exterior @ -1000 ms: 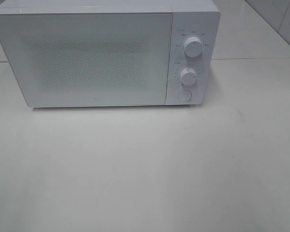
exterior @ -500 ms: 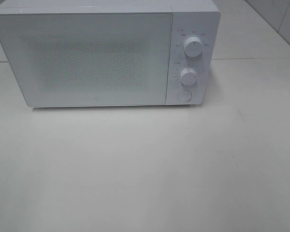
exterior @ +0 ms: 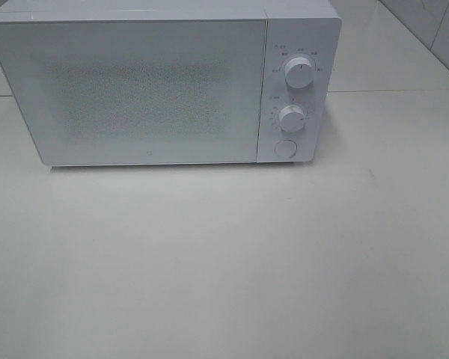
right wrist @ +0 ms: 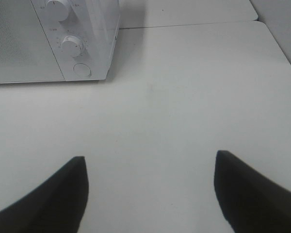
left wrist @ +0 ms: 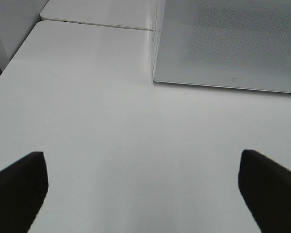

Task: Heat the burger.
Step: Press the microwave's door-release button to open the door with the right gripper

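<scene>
The burger is not in any view. A white microwave (exterior: 150,90) stands at the back of the white table with its door shut. Its right panel carries two round knobs (exterior: 298,73) and a round button (exterior: 285,148). It also shows in the left wrist view (left wrist: 228,43) and in the right wrist view (right wrist: 53,39). My left gripper (left wrist: 143,187) is open and empty above bare table, left of the microwave's front. My right gripper (right wrist: 150,187) is open and empty above bare table, right of the microwave's front. Neither gripper shows in the exterior high view.
The white table (exterior: 224,262) stretches in front of the microwave. A seam (exterior: 389,91) separates it from a second white surface behind. A tiled wall (exterior: 434,30) rises at the back right. The table's left edge (left wrist: 9,63) shows in the left wrist view.
</scene>
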Controlling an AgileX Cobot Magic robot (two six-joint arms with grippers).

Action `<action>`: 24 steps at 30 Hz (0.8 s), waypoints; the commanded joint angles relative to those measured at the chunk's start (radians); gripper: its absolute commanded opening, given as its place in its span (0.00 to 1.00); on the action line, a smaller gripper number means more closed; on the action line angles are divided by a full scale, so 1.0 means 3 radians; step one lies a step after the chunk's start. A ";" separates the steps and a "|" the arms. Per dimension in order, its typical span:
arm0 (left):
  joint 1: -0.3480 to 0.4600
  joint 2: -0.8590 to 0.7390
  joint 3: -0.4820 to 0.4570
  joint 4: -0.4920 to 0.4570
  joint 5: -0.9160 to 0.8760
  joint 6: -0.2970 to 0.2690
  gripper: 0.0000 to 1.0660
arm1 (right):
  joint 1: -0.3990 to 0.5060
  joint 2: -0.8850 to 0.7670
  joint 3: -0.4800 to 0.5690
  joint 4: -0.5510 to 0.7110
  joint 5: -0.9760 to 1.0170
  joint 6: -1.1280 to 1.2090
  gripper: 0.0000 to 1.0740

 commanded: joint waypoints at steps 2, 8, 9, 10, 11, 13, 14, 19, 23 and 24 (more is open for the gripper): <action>0.0007 -0.0013 0.0010 0.0000 -0.0023 -0.0007 0.94 | -0.0023 -0.0013 -0.0007 -0.0023 -0.0047 -0.0033 0.66; 0.0007 -0.0013 0.0010 0.0000 -0.0023 -0.0007 0.94 | -0.0013 0.0403 -0.0087 -0.0023 -0.0423 -0.0033 0.66; 0.0007 -0.0013 0.0010 0.0000 -0.0023 -0.0007 0.94 | -0.0013 0.0403 -0.0087 -0.0023 -0.0423 -0.0033 0.66; 0.0007 -0.0013 0.0010 0.0000 -0.0023 -0.0007 0.94 | -0.0013 0.0453 -0.0083 -0.0023 -0.0513 -0.0033 0.66; 0.0007 -0.0013 0.0010 0.0000 -0.0023 -0.0007 0.94 | -0.0013 0.0453 -0.0083 -0.0023 -0.0513 -0.0033 0.66; 0.0007 -0.0013 0.0010 0.0000 -0.0023 -0.0007 0.94 | -0.0013 0.0713 -0.0023 -0.0020 -0.0900 -0.0033 0.66; 0.0007 -0.0013 0.0010 0.0000 -0.0023 -0.0007 0.94 | -0.0013 0.0713 -0.0023 -0.0020 -0.0900 -0.0033 0.66; 0.0007 -0.0013 0.0010 0.0000 -0.0023 -0.0007 0.94 | -0.0013 0.1187 0.0113 -0.0020 -0.1637 -0.0030 0.66; 0.0007 -0.0013 0.0010 0.0000 -0.0023 -0.0007 0.94 | -0.0013 0.1500 0.0160 -0.0020 -0.2033 -0.0027 0.66; 0.0007 -0.0013 0.0010 0.0000 -0.0023 -0.0007 0.94 | -0.0013 0.1703 0.0163 -0.0020 -0.2267 -0.0027 0.66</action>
